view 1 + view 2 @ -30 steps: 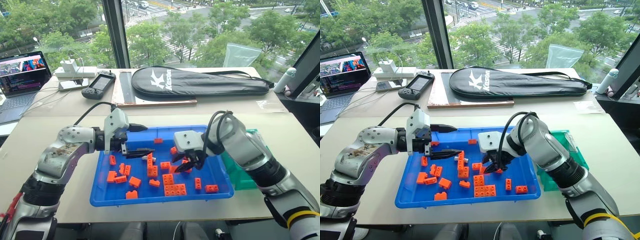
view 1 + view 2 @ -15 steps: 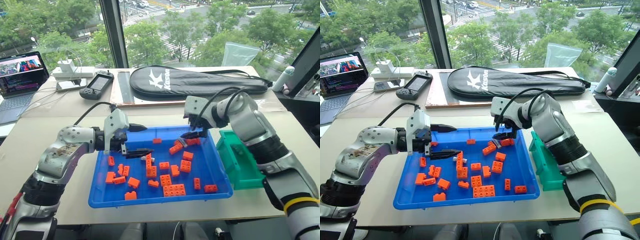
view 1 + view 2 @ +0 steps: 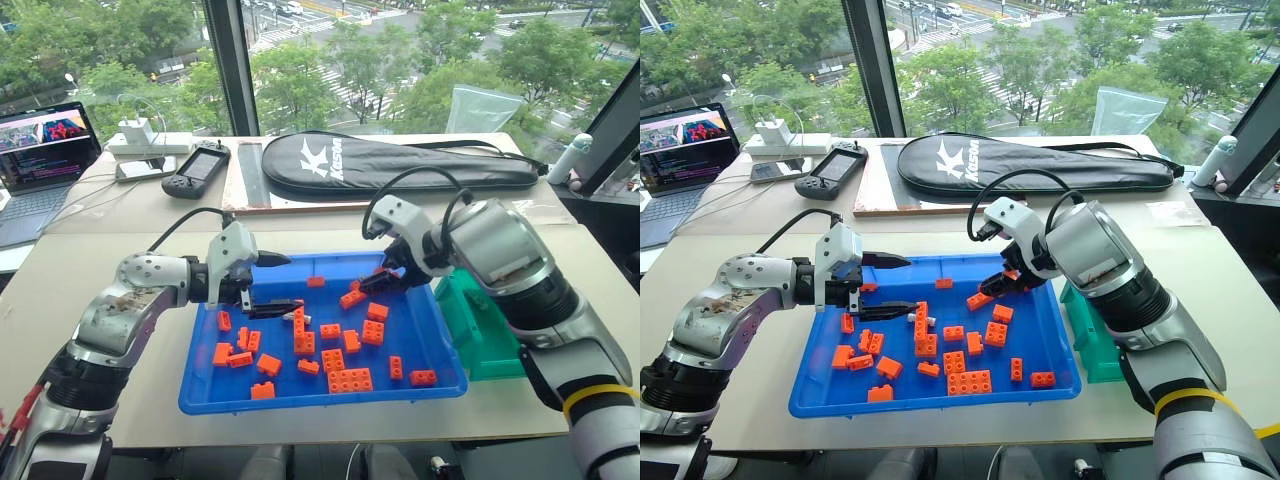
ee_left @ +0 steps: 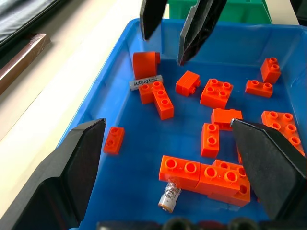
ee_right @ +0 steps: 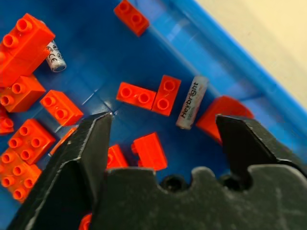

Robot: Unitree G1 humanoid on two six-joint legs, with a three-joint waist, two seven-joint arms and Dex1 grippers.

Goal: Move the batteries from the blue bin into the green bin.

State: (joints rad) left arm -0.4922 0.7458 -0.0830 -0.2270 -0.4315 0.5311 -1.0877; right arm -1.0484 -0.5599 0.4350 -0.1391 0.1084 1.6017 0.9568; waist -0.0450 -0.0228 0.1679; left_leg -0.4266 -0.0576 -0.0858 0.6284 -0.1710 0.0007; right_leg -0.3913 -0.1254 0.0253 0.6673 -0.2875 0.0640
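Right gripper [image 5: 163, 143]: black fingers spreading wide, empty, hovering above the slim grey-silver labelled battery [image 5: 191, 101] lying flat beside orange toy bricks [image 5: 148, 96] in the bright-blue plastic bin [image 3: 440, 372]. Its long axis is running obliquely across the gap between the fingers.

Left gripper [image 4: 168, 163]: also spread, empty, and pointing at a second battery [image 4: 168, 197] against a brick, its end showing in the right wrist view.

Green plastic bin [image 3: 485, 335]: sitting just beside the blue bin, on the right arm's side.

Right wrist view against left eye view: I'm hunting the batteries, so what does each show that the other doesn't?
Right wrist view: two slim grey metallic batteries, one with a readable label; the head view shows only the other, as a small pale piece, the right gripper hiding the labelled one. Left eye view: the small green plastic bin and the open left gripper. Both: the shallow blue plastic bin, scattered orange toy bricks and the open right gripper.
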